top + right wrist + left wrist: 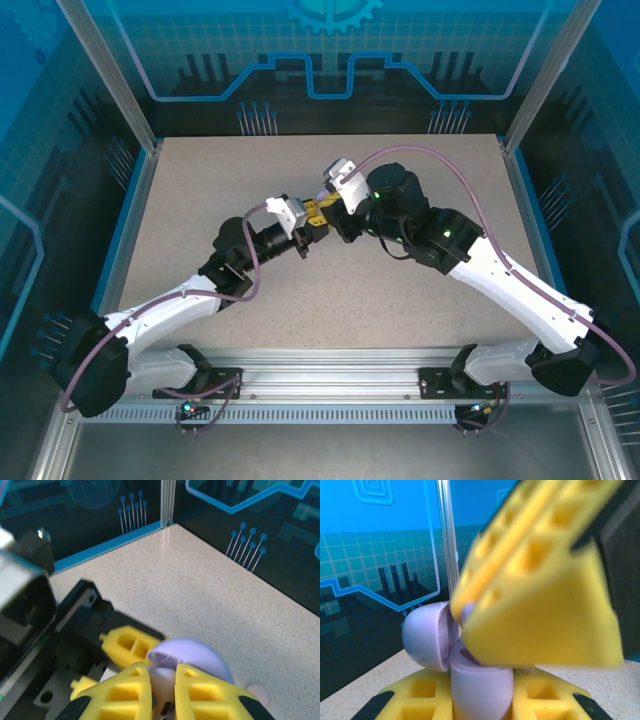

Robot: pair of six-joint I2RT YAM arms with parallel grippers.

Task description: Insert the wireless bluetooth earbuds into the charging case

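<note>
Charging case (pixel 481 680), lilac with its lid open, is clamped upright in the left gripper (pixel 481 700) at mid-table. This steadies it while the right gripper (pixel 162 676), narrowed on what seems an earbud (pixel 467 611), presses in from above.

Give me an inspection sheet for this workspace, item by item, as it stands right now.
Surface: speckled beige tabletop.
Job's things: lilac case, lid open; lilac earbud at its mouth, not seated.
Clutter: small pink item beyond the case, blurred, unidentified.
End effectors: left end effector shut on the case; right end effector part open at the earbud.
Cables: mauve cable arcs along each arm.
Surroundings: blue printed panels, metal frame posts.
</note>
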